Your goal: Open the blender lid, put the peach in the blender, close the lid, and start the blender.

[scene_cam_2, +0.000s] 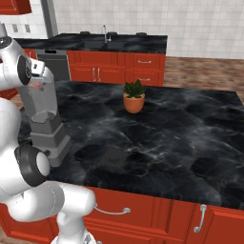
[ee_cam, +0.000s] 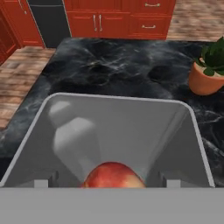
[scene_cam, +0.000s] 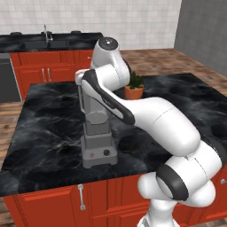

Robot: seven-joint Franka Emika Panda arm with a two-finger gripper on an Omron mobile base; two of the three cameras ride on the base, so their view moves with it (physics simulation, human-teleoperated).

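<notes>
The desk (scene_cam: 48, 119) has a polished black top like marble, veined in white and faintly glossy. The blender (scene_cam: 97, 133) looks like matt grey plastic at its base, and its jar (ee_cam: 118, 127) is smooth, translucent grey, like plastic or frosted glass. Inside it the peach (ee_cam: 114, 176) has a smooth red-and-yellow skin with a soft sheen. The plant pot (scene_cam_2: 134, 103) looks like matt terracotta. The cupboards (scene_cam_2: 114, 66) are glossy red with metal handles.

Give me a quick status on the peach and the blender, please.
Hand above the open blender jar, fingers hidden. Peach inside the jar; lid off. Potted plant stands apart on the counter, nothing in the way.
</notes>
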